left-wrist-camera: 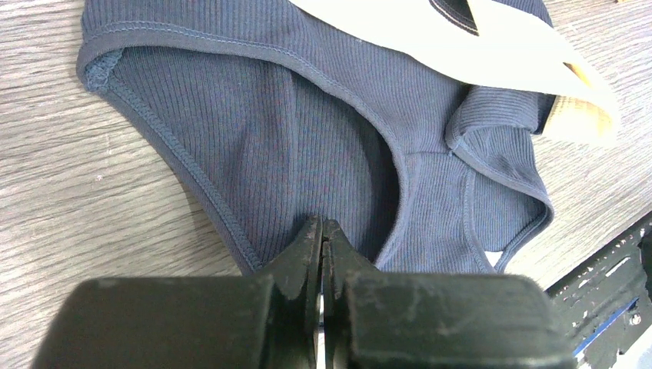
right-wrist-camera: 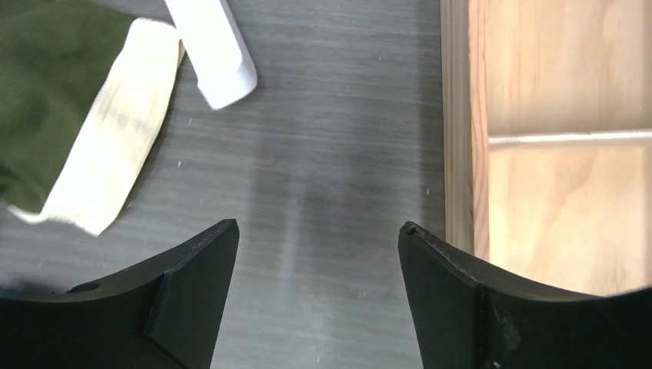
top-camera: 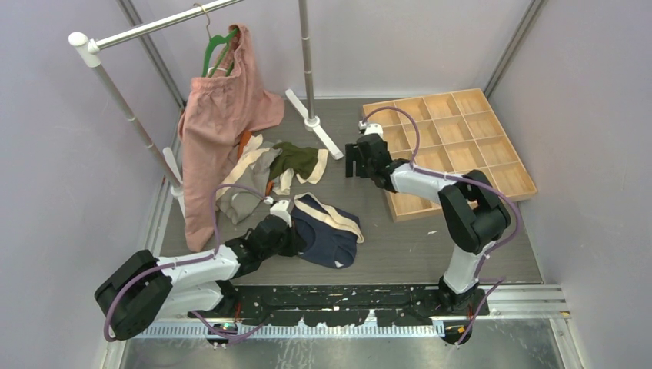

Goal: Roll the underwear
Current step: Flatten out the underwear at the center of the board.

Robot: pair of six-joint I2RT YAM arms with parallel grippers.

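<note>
Navy ribbed underwear (left-wrist-camera: 307, 146) carries a cream waistband (left-wrist-camera: 400, 31).

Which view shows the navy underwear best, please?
The left wrist view: the navy underwear fills most of it, ribbing and seams clear. The top view shows it small; the right wrist view misses it.

Underwear (top-camera: 330, 234) on table (top-camera: 400, 246), tray (top-camera: 469, 131) right, rack (top-camera: 306, 61) behind.

Soft, even overhead light, weak shadows on the grey wood-grain table (top-camera: 415, 246). The wide cream waistband (left-wrist-camera: 400, 31) glares white in left wrist view. Right wrist view slightly blurred.
</note>
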